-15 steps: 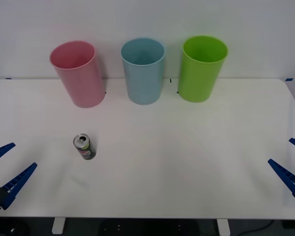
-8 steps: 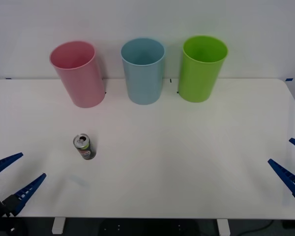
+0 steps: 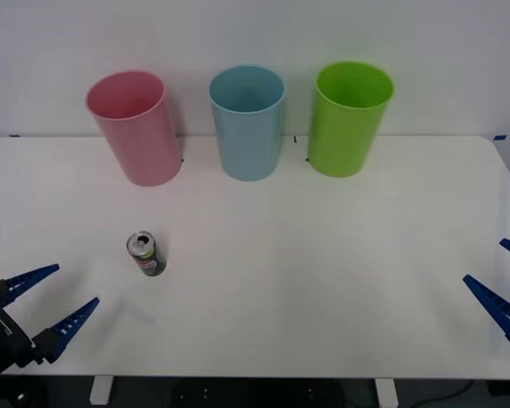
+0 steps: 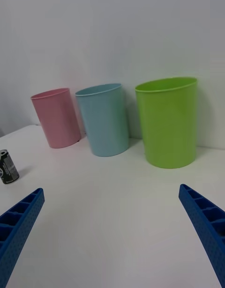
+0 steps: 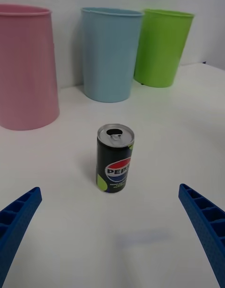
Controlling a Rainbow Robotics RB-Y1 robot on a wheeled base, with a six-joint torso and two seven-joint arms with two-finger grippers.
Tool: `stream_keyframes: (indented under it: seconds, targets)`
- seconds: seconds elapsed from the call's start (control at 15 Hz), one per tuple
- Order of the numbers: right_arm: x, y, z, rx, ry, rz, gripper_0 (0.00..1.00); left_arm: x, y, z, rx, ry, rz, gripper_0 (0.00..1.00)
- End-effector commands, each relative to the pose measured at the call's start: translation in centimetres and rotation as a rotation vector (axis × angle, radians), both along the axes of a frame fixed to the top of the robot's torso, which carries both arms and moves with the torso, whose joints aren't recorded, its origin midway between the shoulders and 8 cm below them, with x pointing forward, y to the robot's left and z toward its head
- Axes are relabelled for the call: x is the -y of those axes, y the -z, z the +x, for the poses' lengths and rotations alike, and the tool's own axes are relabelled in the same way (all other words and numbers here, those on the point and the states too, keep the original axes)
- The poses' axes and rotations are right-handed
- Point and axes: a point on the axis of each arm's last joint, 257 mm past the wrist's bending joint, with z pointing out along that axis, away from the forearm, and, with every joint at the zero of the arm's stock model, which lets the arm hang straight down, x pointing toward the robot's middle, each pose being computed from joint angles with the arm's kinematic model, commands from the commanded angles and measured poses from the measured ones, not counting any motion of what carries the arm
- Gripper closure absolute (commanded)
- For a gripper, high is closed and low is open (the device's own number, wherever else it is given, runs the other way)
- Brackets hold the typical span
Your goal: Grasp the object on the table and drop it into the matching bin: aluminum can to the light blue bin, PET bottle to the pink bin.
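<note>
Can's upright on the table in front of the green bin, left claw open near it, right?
Not the green bin. The can stands upright in front of the pink bin, as the front view shows. The left claw is open near it, above the table.

overhead front, low wrists (shared bins [image 3: 247, 123])

A green bin [image 3: 352, 117] stands upright, far ahead of the right gripper, against a white wall [image 3: 255, 34].
</note>
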Motion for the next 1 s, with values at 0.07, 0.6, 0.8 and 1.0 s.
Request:
stream_keyframes:
  seconds: [0.07, 0.6, 0.8, 1.0]
  targets:
    - [0.0, 0.0, 0.0, 0.000, 0.000, 0.000, 0.00, 0.2, 1.6, 1.2, -0.020, -0.004, -0.026, 0.00]
    - [0.0, 0.0, 0.0, 0.000, 0.000, 0.000, 0.00, 0.9, 5.1, 4.0, 0.048, -0.035, 0.011, 0.00]
    - [0.0, 0.0, 0.0, 0.000, 0.000, 0.000, 0.00, 2.0, 5.3, 5.0, 0.059, -0.048, 0.009, 0.00]
    - [0.0, 0.0, 0.0, 0.000, 0.000, 0.000, 0.00, 3.4, 5.7, 6.0, 0.059, -0.058, -0.008, 0.00]
